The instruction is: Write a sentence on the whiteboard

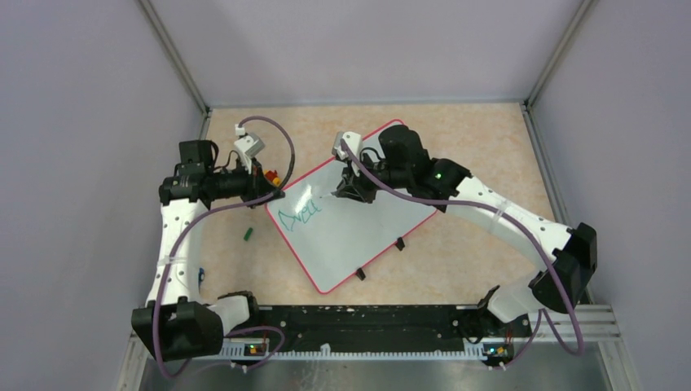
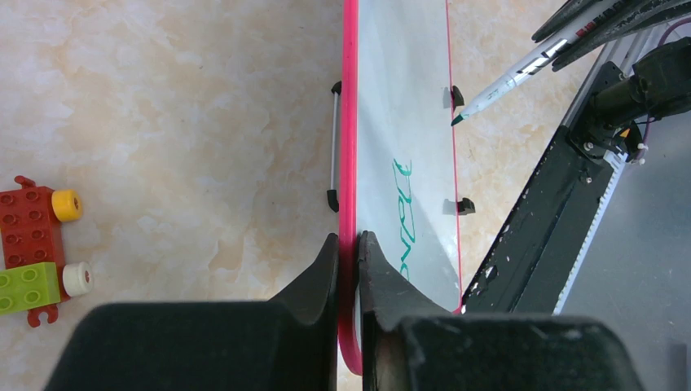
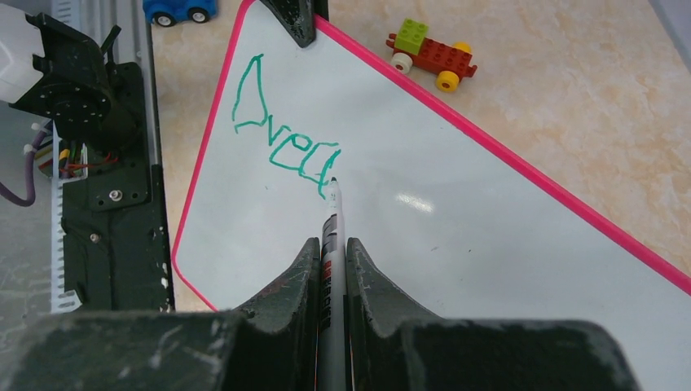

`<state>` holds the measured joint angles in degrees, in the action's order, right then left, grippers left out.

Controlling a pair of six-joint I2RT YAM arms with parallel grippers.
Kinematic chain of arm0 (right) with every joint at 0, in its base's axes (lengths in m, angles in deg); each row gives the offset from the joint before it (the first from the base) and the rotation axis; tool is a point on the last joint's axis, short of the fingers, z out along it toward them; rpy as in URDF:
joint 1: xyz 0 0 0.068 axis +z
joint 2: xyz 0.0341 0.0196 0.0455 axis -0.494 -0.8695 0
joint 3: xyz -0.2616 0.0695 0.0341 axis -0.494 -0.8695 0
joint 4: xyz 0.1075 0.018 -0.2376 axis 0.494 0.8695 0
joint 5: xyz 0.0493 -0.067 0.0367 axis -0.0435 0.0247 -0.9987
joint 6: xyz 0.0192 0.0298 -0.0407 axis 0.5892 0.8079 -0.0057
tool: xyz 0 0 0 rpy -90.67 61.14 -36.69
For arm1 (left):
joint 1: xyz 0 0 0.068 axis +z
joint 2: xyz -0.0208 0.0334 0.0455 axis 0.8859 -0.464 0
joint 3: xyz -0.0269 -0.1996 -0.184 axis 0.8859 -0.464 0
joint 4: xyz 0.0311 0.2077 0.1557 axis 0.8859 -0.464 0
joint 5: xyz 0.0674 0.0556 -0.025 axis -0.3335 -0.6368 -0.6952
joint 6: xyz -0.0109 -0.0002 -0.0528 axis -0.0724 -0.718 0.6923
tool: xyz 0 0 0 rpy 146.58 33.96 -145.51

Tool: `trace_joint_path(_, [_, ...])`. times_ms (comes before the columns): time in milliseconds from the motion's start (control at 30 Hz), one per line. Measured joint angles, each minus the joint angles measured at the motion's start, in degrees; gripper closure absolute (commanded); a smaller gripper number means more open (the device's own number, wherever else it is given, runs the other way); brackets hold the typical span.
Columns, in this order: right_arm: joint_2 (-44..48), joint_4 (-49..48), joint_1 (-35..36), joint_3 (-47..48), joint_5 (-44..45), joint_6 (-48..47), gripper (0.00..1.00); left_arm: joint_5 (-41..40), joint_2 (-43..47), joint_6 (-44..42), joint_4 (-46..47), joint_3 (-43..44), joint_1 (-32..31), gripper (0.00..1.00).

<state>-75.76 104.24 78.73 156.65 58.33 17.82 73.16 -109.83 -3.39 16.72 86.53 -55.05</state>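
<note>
The whiteboard (image 1: 358, 228) with a red rim lies slanted on the table, also in the left wrist view (image 2: 399, 98) and right wrist view (image 3: 456, 236). Green lettering (image 1: 298, 216) reading roughly "Drea" is on it, also in the right wrist view (image 3: 281, 138) and left wrist view (image 2: 405, 212). My left gripper (image 2: 349, 244) is shut on the board's red rim at its left corner (image 1: 273, 195). My right gripper (image 3: 332, 248) is shut on a white marker (image 3: 332, 236), its green tip held just above the board near the last letter (image 1: 330, 195).
A red, green and yellow brick car (image 3: 430, 53) sits beyond the board's far edge, also in the left wrist view (image 2: 37, 240). A blue toy car (image 3: 178, 10) lies near the arm bases. A small green cap (image 1: 247, 234) lies left of the board. The black base rail (image 1: 367, 322) runs along the near edge.
</note>
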Motion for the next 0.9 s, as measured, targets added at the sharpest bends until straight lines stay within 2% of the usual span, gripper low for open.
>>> trace_joint_path(900, [-3.8, -0.9, -0.1, 0.0, 0.0, 0.0, 1.0, -1.6, 3.5, -0.9, -1.0, -0.2, -1.1, 1.0])
